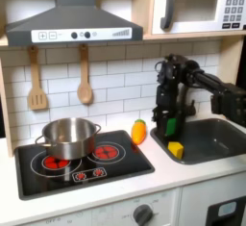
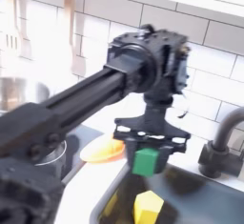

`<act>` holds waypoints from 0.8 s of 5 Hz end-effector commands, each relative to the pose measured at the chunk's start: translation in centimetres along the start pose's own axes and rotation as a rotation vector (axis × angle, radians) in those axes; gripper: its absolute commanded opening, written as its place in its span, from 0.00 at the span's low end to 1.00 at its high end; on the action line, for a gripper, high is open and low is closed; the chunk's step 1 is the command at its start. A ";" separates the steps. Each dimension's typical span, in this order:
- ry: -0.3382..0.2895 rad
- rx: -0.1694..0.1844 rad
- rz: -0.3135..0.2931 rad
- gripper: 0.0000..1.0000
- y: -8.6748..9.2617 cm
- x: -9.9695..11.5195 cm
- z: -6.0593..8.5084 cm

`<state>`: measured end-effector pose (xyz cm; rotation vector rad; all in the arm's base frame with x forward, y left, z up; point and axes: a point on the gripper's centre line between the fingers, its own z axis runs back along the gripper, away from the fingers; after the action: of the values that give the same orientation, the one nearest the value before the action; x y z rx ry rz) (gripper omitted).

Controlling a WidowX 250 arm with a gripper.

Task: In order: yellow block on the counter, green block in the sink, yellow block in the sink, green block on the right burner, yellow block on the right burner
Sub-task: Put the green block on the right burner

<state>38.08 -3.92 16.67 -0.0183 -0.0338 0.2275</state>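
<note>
Claw [image 2: 145,150] grips green block [image 2: 144,161] above sink [image 1: 219,138]; yellow block [image 1: 176,149] inside, faucet [image 2: 217,147] beside.

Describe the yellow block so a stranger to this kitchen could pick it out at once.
Find the dark grey sink on the first exterior view's right, beside the black cooktop. The yellow block lies inside it near its left wall, below the tool. It is a plain yellow cube, unlike the green block in the tool or the rounded orange-yellow toy on the counter.
</note>
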 end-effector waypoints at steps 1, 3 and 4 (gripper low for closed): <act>0.006 0.006 0.002 0.00 4.3 -1.3 -0.5; -0.001 0.026 0.016 0.00 7.7 -1.6 -2.3; -0.013 0.031 0.050 0.00 9.1 -0.7 -2.8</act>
<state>35.06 4.73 14.39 0.0114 -0.0617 0.2766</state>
